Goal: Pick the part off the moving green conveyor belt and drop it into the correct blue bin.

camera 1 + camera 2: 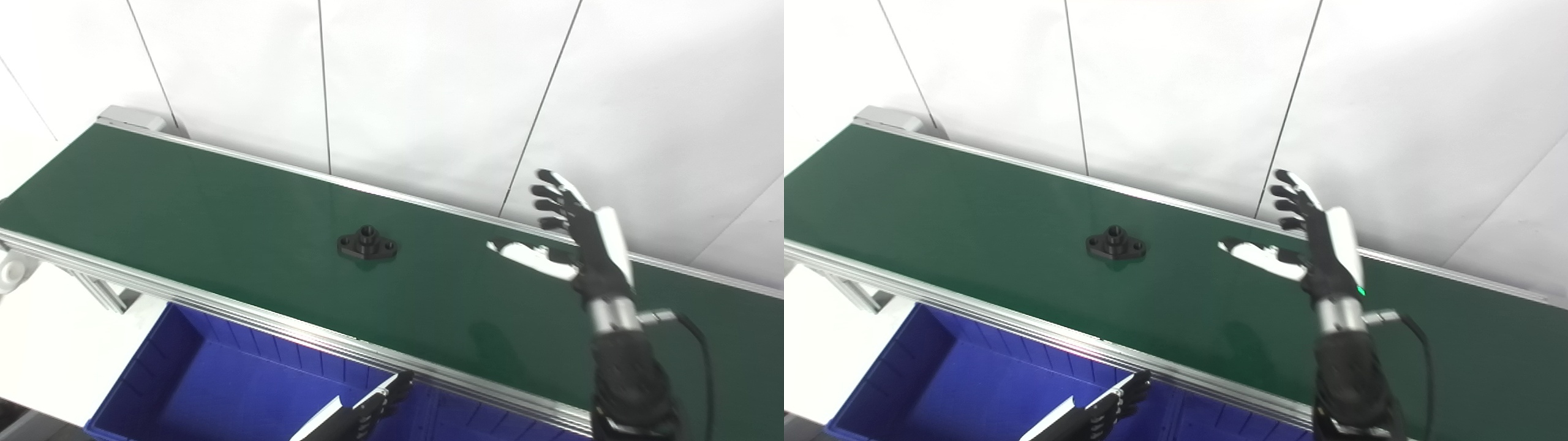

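Note:
A small black flanged part with a raised round hub lies flat near the middle of the green conveyor belt. My right hand is raised above the belt's right portion, open, fingers spread and thumb pointing left toward the part, well apart from it. My left hand shows only at the bottom edge, hanging over the blue bin below the belt's near rail; its fingers look loosely extended and hold nothing.
An aluminium rail runs along the belt's near edge, another along the far edge by the white panelled wall. The belt's end roller housing sits at the far left. A second blue bin compartment lies right of the first.

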Controlling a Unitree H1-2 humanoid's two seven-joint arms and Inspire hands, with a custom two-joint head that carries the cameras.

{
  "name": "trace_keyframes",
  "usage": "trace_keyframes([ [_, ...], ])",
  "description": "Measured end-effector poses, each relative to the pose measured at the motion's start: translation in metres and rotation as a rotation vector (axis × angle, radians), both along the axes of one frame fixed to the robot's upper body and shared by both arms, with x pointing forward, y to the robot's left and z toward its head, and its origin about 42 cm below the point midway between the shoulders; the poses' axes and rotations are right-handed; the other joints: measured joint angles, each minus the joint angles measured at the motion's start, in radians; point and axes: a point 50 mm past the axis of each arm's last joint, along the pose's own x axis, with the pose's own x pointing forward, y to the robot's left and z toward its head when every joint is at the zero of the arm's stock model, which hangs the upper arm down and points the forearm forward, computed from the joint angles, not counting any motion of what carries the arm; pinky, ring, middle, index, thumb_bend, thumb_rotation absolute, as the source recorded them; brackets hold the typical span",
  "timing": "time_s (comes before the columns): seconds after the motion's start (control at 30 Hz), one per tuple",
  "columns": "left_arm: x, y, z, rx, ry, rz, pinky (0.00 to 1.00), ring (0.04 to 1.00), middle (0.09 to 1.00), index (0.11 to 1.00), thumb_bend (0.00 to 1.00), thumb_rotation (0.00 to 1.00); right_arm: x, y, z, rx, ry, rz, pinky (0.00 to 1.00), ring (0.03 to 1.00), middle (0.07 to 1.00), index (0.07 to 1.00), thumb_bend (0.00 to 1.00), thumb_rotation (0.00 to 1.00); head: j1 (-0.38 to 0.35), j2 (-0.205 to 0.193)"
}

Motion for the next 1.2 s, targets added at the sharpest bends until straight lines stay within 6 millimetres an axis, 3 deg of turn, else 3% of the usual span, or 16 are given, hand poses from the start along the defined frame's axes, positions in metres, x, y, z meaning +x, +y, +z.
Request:
trace_keyframes([
  [0.27, -0.008, 0.004, -0.001, -0.039, 0.027, 0.005, 1.00, 1.000, 1.000, 1.000, 0.87, 0.57, 0.031, 0.040, -0.026, -0.341, 0.026, 0.067, 0.58, 0.730, 0.802, 0.876, 1.00, 0.49, -0.026, -0.014],
  [0.4, -0.016, 0.005, 0.003, -0.042, 0.031, 0.008, 1.00, 1.000, 1.000, 1.000, 0.88, 0.59, 0.040, 0.052, -0.027, -0.308, 0.052, 0.057, 0.50, 0.678, 0.789, 0.878, 1.00, 0.48, -0.031, -0.002],
  [0.5, -0.018, 0.004, 0.006, -0.036, 0.030, -0.005, 1.00, 1.000, 1.000, 1.000, 0.88, 0.60, 0.043, 0.068, -0.032, -0.308, 0.081, 0.063, 0.51, 0.675, 0.804, 0.884, 1.00, 0.50, -0.026, 0.000],
  [0.57, -0.019, 0.002, 0.007, -0.026, 0.027, -0.011, 1.00, 1.000, 1.000, 1.000, 0.88, 0.60, 0.043, 0.078, -0.039, -0.429, 0.064, 0.094, 0.54, 0.677, 0.798, 0.892, 1.00, 0.51, -0.023, 0.001],
  [0.63, -0.021, 0.001, 0.009, -0.028, 0.023, -0.013, 1.00, 1.000, 1.000, 1.000, 0.89, 0.60, 0.040, 0.087, -0.044, -0.642, -0.007, 0.152, 0.57, 0.703, 0.784, 0.876, 1.00, 0.44, -0.020, 0.000],
  [0.73, -0.024, -0.002, 0.010, -0.037, 0.027, -0.014, 1.00, 1.000, 1.000, 1.000, 0.89, 0.58, 0.047, 0.086, -0.044, -0.872, -0.097, 0.200, 0.57, 0.697, 0.775, 0.850, 1.00, 0.41, -0.017, -0.005],
  [0.8, -0.027, -0.003, 0.010, -0.041, 0.034, -0.013, 1.00, 1.000, 1.000, 1.000, 0.89, 0.58, 0.054, 0.084, -0.037, -0.929, -0.126, 0.194, 0.56, 0.698, 0.783, 0.848, 1.00, 0.41, -0.011, -0.006],
  [1.1, -0.032, -0.008, 0.010, -0.052, 0.042, -0.027, 1.00, 1.000, 1.000, 1.000, 0.91, 0.59, 0.072, 0.084, -0.030, -0.834, 0.006, 0.164, 0.56, 0.677, 0.776, 0.858, 1.00, 0.43, 0.003, 0.006],
  [1.2, -0.036, -0.009, 0.010, -0.055, 0.053, -0.030, 1.00, 1.000, 1.000, 1.000, 0.91, 0.59, 0.079, 0.084, -0.028, -0.882, 0.001, 0.162, 0.50, 0.631, 0.751, 0.847, 1.00, 0.42, 0.008, 0.006],
])
